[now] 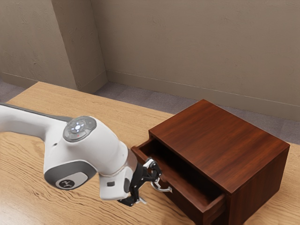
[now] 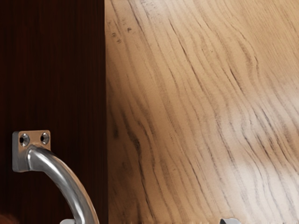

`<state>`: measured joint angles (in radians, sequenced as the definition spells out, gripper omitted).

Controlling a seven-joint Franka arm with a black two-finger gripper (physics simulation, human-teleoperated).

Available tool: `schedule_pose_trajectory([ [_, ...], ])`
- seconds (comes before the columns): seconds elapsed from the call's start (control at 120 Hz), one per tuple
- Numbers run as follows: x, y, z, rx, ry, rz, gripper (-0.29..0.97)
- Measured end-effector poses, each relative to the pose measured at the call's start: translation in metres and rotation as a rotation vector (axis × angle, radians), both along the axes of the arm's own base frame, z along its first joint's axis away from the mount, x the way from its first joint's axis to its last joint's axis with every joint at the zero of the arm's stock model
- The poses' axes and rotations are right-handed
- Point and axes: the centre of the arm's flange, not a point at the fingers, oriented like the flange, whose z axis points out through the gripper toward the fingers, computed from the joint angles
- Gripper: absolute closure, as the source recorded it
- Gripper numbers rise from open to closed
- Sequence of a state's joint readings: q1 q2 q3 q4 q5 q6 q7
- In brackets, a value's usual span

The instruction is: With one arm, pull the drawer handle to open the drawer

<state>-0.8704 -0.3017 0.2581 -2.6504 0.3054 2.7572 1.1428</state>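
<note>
A dark wooden cabinet (image 1: 220,140) stands on the table, and its drawer (image 1: 185,187) is pulled partway out toward the exterior view's left, showing a hollow inside. A curved metal handle (image 1: 162,186) sits on the drawer front. My black gripper (image 1: 144,186) is right at this handle, fingers spread apart. In the wrist view the handle (image 2: 56,172) arcs down from its screwed mount on the dark drawer front (image 2: 51,70) and passes close beside one fingertip (image 2: 67,221). The other fingertip (image 2: 229,220) is far off over bare table, so the gripper is open.
The light wooden table (image 1: 70,108) stretches wide to the exterior view's left and front of the cabinet. My white arm (image 1: 79,150) lies low over it. Beige walls and a grey floor strip lie behind.
</note>
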Motion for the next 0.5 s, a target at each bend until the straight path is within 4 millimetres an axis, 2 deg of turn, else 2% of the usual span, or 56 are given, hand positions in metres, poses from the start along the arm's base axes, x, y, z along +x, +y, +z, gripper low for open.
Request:
schedule_pose_trajectory([
  [0.5,-0.040,0.019,0.000,-0.006,-0.031,0.025,0.26],
])
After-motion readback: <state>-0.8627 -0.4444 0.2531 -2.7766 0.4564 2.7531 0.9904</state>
